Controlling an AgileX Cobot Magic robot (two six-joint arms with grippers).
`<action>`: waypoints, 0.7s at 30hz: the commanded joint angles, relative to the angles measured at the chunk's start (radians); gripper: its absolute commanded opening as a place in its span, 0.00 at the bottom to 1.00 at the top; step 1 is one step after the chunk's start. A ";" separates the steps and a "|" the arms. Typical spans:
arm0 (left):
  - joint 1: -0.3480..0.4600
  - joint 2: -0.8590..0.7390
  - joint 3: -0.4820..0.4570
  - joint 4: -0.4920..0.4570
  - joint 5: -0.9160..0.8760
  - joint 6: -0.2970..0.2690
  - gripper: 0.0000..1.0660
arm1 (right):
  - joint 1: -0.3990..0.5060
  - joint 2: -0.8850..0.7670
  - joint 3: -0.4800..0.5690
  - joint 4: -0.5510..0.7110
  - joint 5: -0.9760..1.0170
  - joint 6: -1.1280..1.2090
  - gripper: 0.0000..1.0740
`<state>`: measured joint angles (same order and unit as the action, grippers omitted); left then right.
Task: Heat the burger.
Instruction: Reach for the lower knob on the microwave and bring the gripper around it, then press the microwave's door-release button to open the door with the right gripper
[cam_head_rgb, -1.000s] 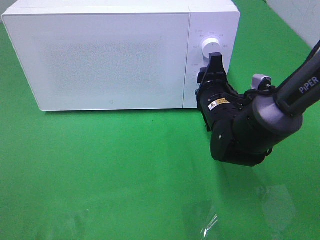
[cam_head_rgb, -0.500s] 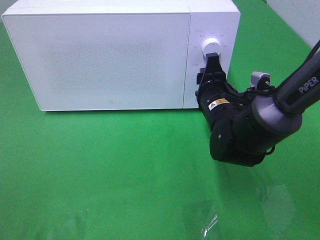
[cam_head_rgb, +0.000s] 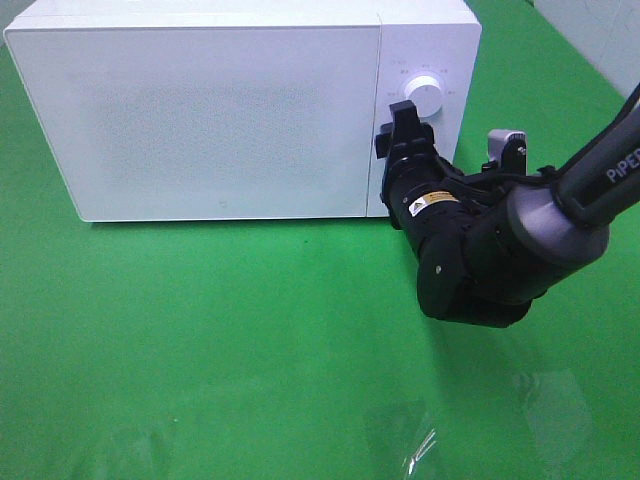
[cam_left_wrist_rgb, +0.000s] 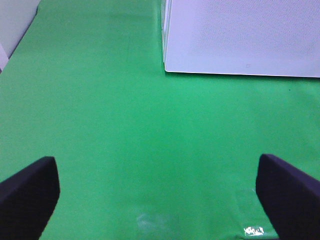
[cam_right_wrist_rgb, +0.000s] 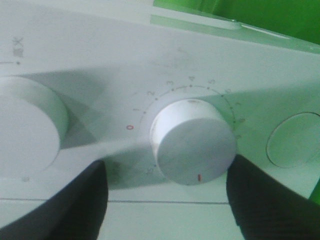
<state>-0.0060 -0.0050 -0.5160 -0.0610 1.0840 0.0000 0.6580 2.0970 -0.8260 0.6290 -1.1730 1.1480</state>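
Microwave (cam_head_rgb: 200, 110) door shut, burger out of sight; right tool (cam_head_rgb: 402, 118), jaws apart, flanks timer dial (cam_right_wrist_rgb: 192, 141), mark off zero, so heating seemingly set.

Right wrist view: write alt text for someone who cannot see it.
A white dial with a red mark, ringed by numbers, sits between the right gripper's two dark fingers, which are spread wider than it. A second white dial and the microwave panel fill the rest.
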 joint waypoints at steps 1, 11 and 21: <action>0.002 -0.017 -0.001 -0.002 -0.013 0.000 0.95 | -0.015 -0.053 0.024 -0.016 0.028 -0.049 0.67; 0.002 -0.017 -0.001 -0.002 -0.013 0.000 0.95 | -0.015 -0.201 0.130 -0.058 0.263 -0.296 0.67; 0.002 -0.017 -0.001 -0.002 -0.013 0.000 0.95 | -0.035 -0.395 0.152 -0.063 0.674 -0.891 0.67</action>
<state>-0.0060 -0.0050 -0.5160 -0.0610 1.0840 0.0000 0.6300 1.7140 -0.6740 0.5730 -0.5330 0.3130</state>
